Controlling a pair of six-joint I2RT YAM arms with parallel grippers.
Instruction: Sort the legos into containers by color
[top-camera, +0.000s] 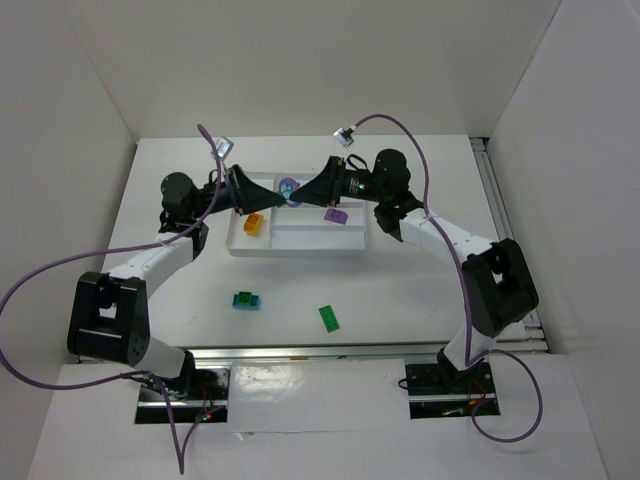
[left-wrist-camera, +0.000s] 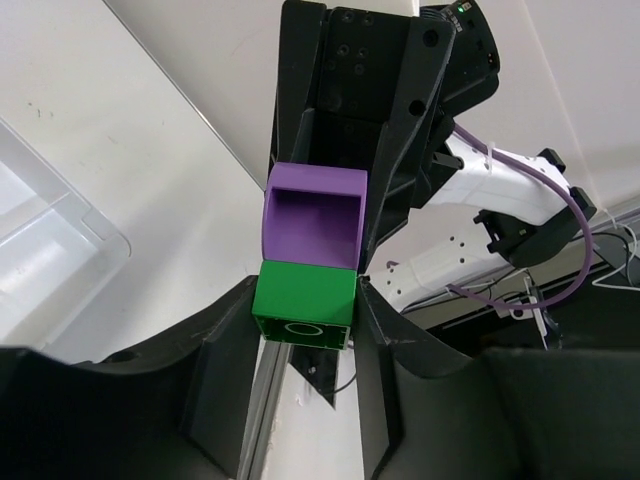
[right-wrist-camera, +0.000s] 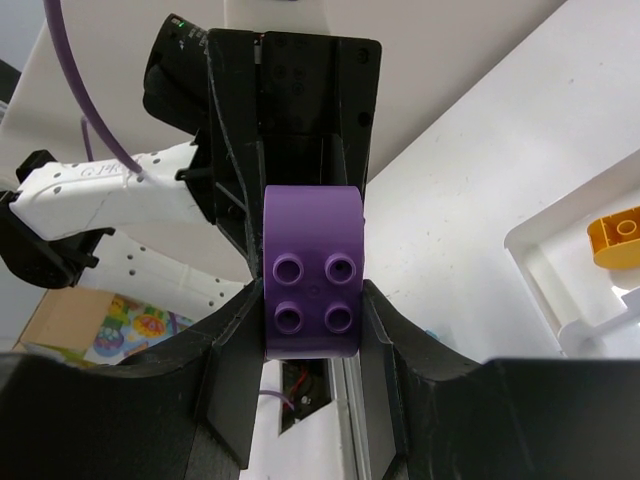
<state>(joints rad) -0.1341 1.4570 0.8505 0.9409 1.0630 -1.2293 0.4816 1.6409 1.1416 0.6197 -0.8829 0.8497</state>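
The matte white tabletop (top-camera: 420, 300) carries a shallow, glossy white plastic tray (top-camera: 310, 240) with rounded corners and thin dividers. Above the tray's 12 o'clock edge, the two black wedge-shaped wrists meet nose to nose.

The left fingers (left-wrist-camera: 225, 370), smooth black plastic, are clenched on a green block (left-wrist-camera: 305, 300). It is boxy and sharp-edged, with a ring moulded into the face toward the camera. Pressed against its far side is a purple brick (right-wrist-camera: 312, 290) with one rounded side and four round studs. The right fingers (right-wrist-camera: 400, 370) are clamped on its flanks. From overhead this joined pair is only a small blur between the wrists, and its shape cannot be made out there.

An orange brick (top-camera: 253, 225) lies in the tray's 9 o'clock compartment; the right wrist view cuts it off at the frame edge. A second purple piece (top-camera: 335, 215) sits toward 3 o'clock. On the tabletop, a teal brick (top-camera: 247, 300) with some green on it lies at the tray's 7 o'clock. A flat green brick (top-camera: 329, 318) lies at 5 o'clock.
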